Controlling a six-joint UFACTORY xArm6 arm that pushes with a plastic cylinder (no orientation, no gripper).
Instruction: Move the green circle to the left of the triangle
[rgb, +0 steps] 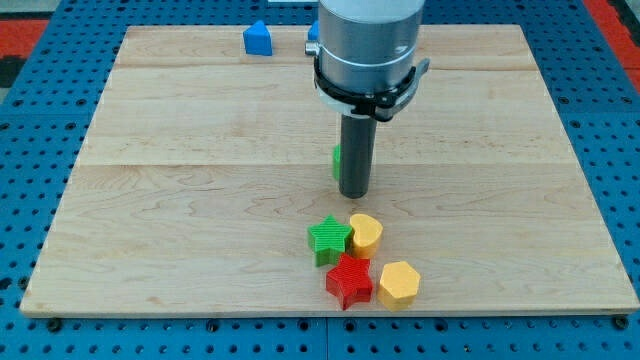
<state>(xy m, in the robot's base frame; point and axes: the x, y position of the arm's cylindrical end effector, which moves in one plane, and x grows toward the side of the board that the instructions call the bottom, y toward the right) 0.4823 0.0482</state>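
My tip (354, 193) stands near the middle of the wooden board (200, 180). A green block (337, 161), most likely the green circle, is almost wholly hidden behind the rod, with only a sliver showing at the rod's left side. A blue block (258, 39) with a peaked top sits at the view's top, left of the arm. Another blue block (312, 34) peeks out at the arm's left edge at the view's top; its shape cannot be made out.
Below the tip lies a cluster: a green star (329, 240), a yellow heart-like block (365, 235), a red star (349, 281) and a yellow hexagon (400, 284). The arm's grey body (366, 45) covers the board's top centre.
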